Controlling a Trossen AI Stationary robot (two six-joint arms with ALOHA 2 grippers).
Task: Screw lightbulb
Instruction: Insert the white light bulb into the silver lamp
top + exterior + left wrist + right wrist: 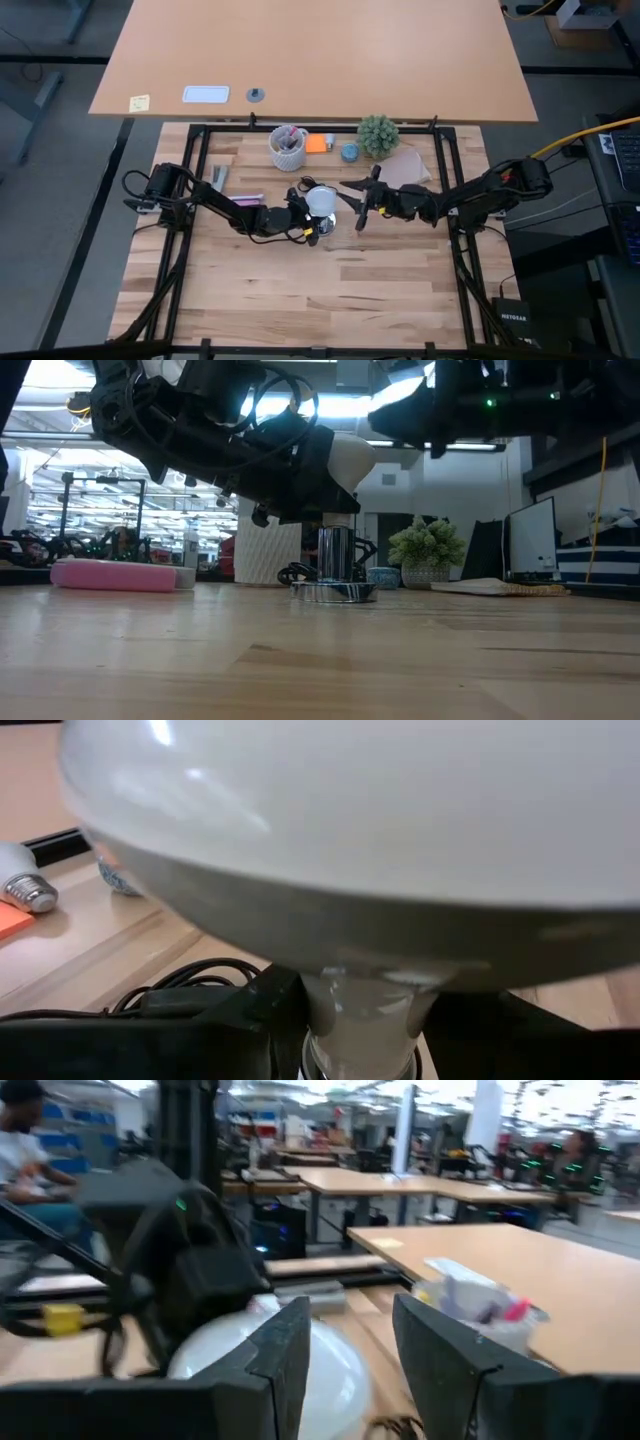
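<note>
The lightbulb, a white frosted globe, stands upright on the silvery round fitting at the middle of the table. The fitting's black cord lies beside it. My left gripper comes from the table's left and is shut on the bulb. In the left wrist view the globe fills the picture. My right gripper hangs open just to the right of the bulb, above the table. In its wrist view nothing lies between its fingers, and the bulb shows beyond them. My left gripper has the bulb's narrow neck, under the globe, between its two dark fingers. The fingers come about level from the table's left. The bulb stands upright with its base in the silvery fitting.
Along the table's far side stand a white cup of pens, an orange note, a small blue thing, a little green plant and a brown sheet. A second small bulb lies there. A pink block lies at the left.
</note>
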